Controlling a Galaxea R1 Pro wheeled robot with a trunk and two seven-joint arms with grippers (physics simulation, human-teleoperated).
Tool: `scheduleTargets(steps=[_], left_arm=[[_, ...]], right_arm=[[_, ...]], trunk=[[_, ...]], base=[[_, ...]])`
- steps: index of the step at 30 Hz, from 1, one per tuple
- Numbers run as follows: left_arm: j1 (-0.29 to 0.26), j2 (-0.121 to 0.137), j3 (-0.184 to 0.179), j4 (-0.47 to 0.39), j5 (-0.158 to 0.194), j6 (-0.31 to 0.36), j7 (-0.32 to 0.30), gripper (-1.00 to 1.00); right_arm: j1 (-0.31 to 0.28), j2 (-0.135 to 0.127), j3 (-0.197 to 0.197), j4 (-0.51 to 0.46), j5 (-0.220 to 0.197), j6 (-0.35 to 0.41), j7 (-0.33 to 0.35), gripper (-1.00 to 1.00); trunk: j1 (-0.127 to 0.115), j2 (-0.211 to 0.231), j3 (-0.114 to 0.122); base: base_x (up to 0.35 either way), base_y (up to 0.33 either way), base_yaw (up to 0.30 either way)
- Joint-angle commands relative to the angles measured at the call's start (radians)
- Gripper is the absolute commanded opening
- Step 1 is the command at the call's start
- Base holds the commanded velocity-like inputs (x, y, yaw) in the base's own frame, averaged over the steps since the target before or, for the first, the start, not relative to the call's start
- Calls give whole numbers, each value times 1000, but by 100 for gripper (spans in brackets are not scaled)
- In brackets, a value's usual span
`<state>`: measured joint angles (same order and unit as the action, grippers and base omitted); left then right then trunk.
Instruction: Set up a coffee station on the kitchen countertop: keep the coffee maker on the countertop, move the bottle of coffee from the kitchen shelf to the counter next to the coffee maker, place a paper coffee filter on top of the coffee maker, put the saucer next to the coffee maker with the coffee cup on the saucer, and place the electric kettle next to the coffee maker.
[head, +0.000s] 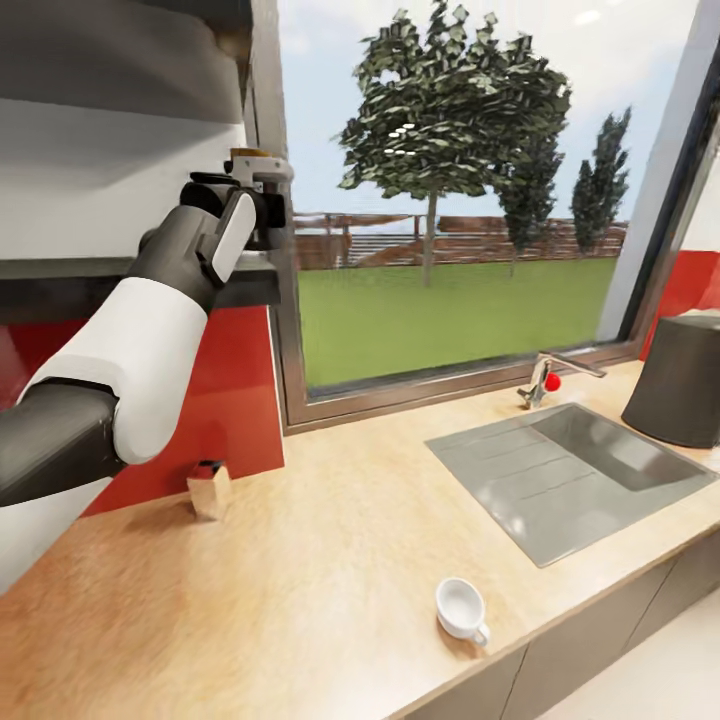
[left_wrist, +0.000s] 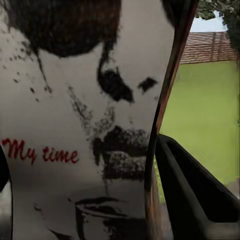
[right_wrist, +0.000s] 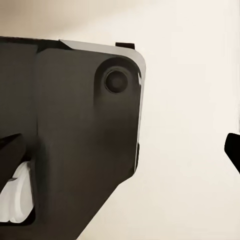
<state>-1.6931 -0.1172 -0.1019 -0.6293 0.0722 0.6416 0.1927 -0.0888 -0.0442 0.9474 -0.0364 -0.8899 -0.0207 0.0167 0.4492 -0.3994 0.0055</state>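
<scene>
We see a wide window (head: 450, 200) onto lawn and trees, a red backsplash (head: 235, 400) beneath the grey shelf (head: 120, 270), and a steel sink (head: 570, 475) with its tap (head: 545, 378).

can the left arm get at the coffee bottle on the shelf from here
Probably yes: the left gripper is already up at the shelf, and the bottle of coffee sits right at its fingers, label close up. Nothing visible stands between them.
</scene>
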Motion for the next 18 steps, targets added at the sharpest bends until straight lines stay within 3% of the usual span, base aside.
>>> scheduleTargets(steps=[1,7,18], left_arm=[[0,1,-4,-1,4,4,7,-100],[0,-8,-4,-1,3,4,7,-100],[2,-9,-4,-1,4,4,6,-100]], right_arm=[[0,0,8,0,-11,-2,2,100],[0,0,8,0,-11,-3,2,100],[0,0,8,0,-11,-4,2,100]], trunk=[[1,-1,0],[1,-1,3],[1,-1,9]], base=[[207,-198,-291],[46,-253,-291],[-98,-272,-291]])
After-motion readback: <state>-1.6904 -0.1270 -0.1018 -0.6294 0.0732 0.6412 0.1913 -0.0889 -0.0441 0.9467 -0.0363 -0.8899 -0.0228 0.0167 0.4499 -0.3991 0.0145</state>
